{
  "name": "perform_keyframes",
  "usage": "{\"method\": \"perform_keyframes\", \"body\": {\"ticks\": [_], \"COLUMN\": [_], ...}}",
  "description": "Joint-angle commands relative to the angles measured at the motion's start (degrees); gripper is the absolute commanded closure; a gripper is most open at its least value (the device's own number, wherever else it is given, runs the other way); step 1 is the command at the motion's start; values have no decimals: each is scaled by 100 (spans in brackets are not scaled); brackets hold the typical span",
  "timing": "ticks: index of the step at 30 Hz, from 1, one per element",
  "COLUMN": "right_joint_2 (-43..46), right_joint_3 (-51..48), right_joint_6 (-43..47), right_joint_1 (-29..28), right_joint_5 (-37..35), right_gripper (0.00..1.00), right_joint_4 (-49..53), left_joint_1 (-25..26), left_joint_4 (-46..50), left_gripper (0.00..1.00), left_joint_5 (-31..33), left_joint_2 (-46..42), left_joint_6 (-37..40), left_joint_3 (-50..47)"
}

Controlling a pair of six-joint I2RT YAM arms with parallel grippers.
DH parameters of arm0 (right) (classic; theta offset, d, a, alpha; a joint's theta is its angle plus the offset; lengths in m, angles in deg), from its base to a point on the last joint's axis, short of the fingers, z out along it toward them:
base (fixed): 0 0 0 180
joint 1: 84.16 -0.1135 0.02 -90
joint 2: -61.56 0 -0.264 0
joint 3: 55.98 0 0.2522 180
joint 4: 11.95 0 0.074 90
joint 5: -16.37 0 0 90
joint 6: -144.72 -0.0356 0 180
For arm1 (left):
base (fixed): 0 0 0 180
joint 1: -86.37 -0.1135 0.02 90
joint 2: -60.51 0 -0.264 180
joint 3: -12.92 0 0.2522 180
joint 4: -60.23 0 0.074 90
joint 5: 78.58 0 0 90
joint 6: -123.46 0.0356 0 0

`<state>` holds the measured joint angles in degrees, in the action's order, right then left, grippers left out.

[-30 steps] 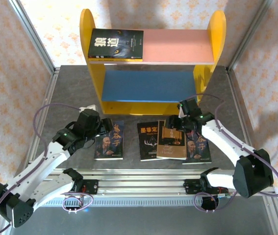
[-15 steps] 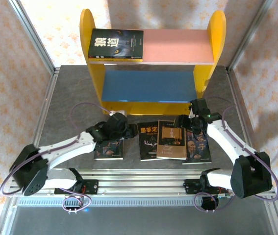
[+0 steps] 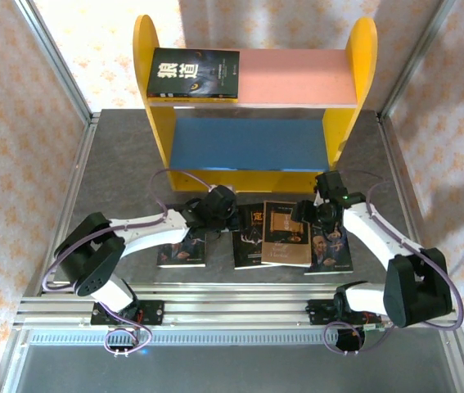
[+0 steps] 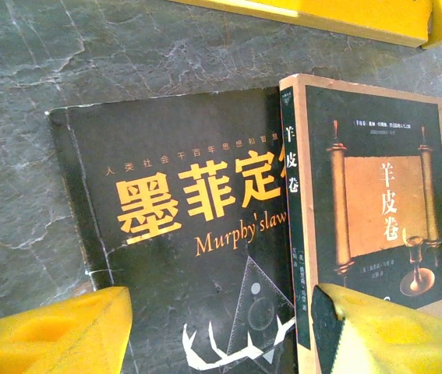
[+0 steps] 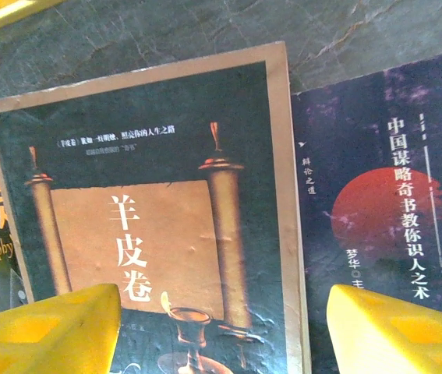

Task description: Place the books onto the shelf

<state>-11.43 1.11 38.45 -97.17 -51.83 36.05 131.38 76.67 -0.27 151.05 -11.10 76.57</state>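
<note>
Since a second ago the left gripper (image 3: 228,214) has been swung in from in front of the shelf's left end to a spot in front of its middle, and the right gripper (image 3: 313,214) has been drawn slightly nearer.

Four books are laid flat in a row in front of the shelf, long axes pointing toward it. The bearded-man book (image 3: 182,247) is partly covered by the left arm before the shelf's left panel. Both pairs of jaws are seen spread wide, with nothing held.

In the left wrist view the yellow pads (image 4: 57,331) are set astride the seam where the tan book (image 4: 376,202) overlaps the black antler book (image 4: 182,210). In the right wrist view the tan book is seen left of centre, with its right edge between the pads. The right arm is therefore judged better placed for it, with the purple-backed book (image 5: 384,218) just beside.

Beyond, the blue board is bare, and the wolf-face book (image 3: 192,74) is already laid on the pink board's left end.
</note>
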Motion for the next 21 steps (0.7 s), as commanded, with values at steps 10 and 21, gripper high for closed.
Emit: {"method": "perform_keyframes", "body": {"ticks": [10,21], "right_joint_2": [-268,-457], "right_joint_3": [-331,-434], "right_joint_6": [-39,-417], "right_joint_1": [27,-253], "right_joint_5": [419,1252], "right_gripper": [33,41], "right_joint_4": [-246,-1047], "left_joint_1": [41,51], "left_joint_4": [96,187], "left_gripper": [38,39], "left_joint_5": [-160,-169], "left_joint_2": [278,452], "left_joint_6": [53,23], "left_joint_3": [344,424]}}
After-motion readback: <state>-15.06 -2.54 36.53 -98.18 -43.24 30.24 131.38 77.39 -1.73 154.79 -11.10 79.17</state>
